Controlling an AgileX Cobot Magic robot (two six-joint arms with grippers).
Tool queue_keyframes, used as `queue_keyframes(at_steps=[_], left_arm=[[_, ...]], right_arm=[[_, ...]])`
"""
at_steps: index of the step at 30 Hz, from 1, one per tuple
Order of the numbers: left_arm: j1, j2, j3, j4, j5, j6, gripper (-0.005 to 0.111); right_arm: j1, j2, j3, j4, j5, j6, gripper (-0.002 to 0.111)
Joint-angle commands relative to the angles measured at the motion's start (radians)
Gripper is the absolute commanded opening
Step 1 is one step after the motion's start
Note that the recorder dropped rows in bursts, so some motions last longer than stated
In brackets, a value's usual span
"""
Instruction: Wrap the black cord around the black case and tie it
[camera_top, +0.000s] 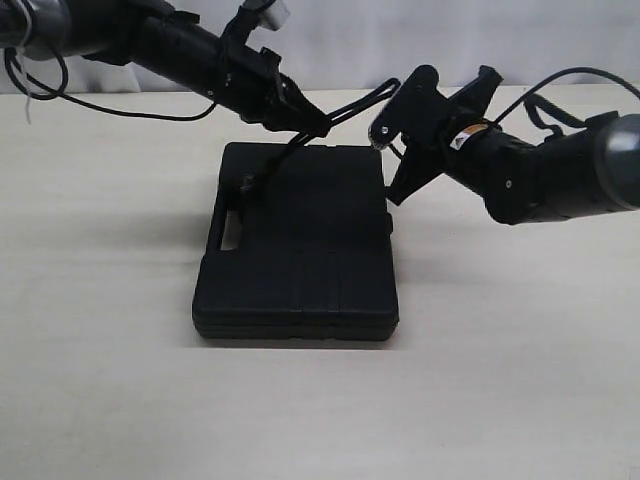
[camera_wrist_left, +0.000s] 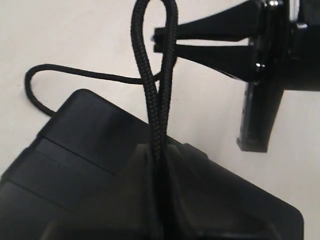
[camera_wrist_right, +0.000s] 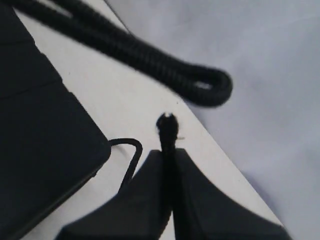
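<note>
The left gripper (camera_wrist_left: 159, 157) clamps a doubled loop of black cord (camera_wrist_left: 150, 85) projecting beyond its tips, the right gripper (camera_wrist_right: 168, 152) pinches the cord's free end, and the black case (camera_top: 300, 260) lies flat on the table (camera_top: 520, 380) beneath the left and beside the right.

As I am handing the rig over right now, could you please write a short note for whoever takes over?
Left tool: shut on a doubled loop of the black cord, above the black case.
Right tool: shut on the cord's end, beside the loop.
Case lies flat on the table; a strand drops onto it.
Done: loop formed; full wrap cannot be confirmed.
Left: probably pass the end through, pull tight.
</note>
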Motion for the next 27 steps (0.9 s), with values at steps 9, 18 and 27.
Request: queue_keyframes(at_steps=[9,18,27], left_arm=[[0.002,-0.008,0.001,-0.008,0.098,0.097,0.0],[0.002,-0.008,0.001,-0.006,-0.042,0.089,0.0],[0.002,-0.003,0.001,0.063,-0.057,0.003,0.0]], right_arm=[[-0.005,-0.002,0.007,-0.037,-0.045,0.107,0.004],[-0.005,-0.002,0.007,-0.122,-0.045,0.196,0.004],[-0.005,-0.002,0.007,-0.122,-0.051,0.189,0.004]])
